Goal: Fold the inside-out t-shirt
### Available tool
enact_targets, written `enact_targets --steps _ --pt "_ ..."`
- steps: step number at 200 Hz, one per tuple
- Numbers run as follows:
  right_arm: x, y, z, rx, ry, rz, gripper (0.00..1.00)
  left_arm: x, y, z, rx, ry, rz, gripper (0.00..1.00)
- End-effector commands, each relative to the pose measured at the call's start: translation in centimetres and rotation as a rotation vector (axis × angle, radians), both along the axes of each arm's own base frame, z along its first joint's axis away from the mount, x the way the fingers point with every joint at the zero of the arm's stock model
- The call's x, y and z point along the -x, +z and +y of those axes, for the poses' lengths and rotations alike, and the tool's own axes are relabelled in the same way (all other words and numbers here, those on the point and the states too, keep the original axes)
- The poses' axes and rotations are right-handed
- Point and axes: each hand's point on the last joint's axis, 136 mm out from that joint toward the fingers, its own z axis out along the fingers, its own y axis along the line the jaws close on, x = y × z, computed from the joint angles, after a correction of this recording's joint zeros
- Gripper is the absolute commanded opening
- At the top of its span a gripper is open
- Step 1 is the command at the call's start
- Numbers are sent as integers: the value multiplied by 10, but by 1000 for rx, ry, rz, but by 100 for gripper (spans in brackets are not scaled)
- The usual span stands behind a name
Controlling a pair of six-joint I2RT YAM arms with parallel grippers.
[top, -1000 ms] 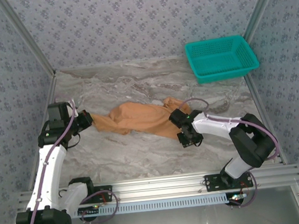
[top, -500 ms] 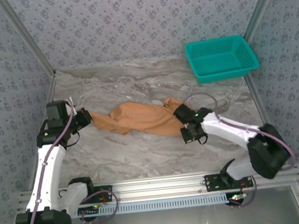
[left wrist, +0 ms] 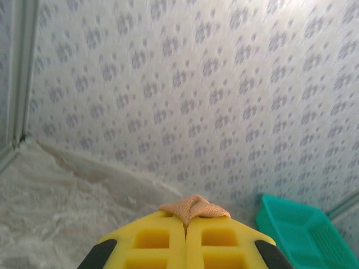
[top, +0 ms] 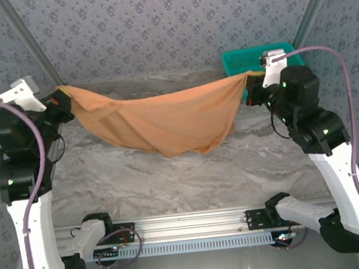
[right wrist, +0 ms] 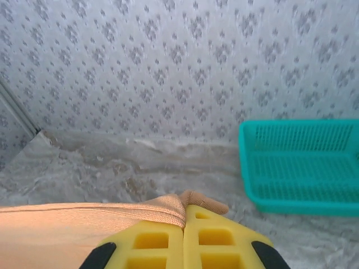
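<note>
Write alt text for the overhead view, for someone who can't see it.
An orange-tan t-shirt hangs stretched in the air, the left arm's fingers and the right arm's fingers each pinching one end, its middle sagging toward a marbled table. A teal basket sits at the back right.

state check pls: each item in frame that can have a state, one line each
t-shirt: held up, stretched between both claws, sagging in the middle.
left claw: shut on the t-shirt's left end.
right claw: shut on the t-shirt's right end.
basket: upright, in the far right corner.
</note>
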Motion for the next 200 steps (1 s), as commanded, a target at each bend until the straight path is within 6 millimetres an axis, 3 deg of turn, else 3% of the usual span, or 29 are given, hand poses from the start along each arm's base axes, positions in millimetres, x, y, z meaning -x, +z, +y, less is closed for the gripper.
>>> enact_targets --steps 1,22,43,61,82,98,122,166,180,200 --pt "19 47 -18 20 -37 -129 0 29 38 14 -41 75 -86 0" --pt "49 89 -29 -24 -33 -240 0 54 77 11 -75 64 -178 0" --pt "74 118 -36 -67 -11 -317 0 85 119 14 -113 86 -277 0" --pt "86 129 -45 -65 -29 -347 0 100 141 20 -139 128 -325 0" --pt "93 134 -57 -40 -77 -370 0 101 150 24 -173 150 -307 0" --pt "88 129 -60 10 -103 -371 0 87 150 29 -198 180 -279 0" --pt "56 115 -77 130 -278 -321 0 49 143 43 -245 258 -215 0" --pt "-43 67 -27 186 -200 -145 0 -70 92 36 -229 190 -20 0" --pt "-68 63 -21 179 -194 -125 0 -91 91 39 -243 207 -12 0" --pt "-95 74 -23 145 -202 -140 0 -110 101 47 -216 214 -31 0"
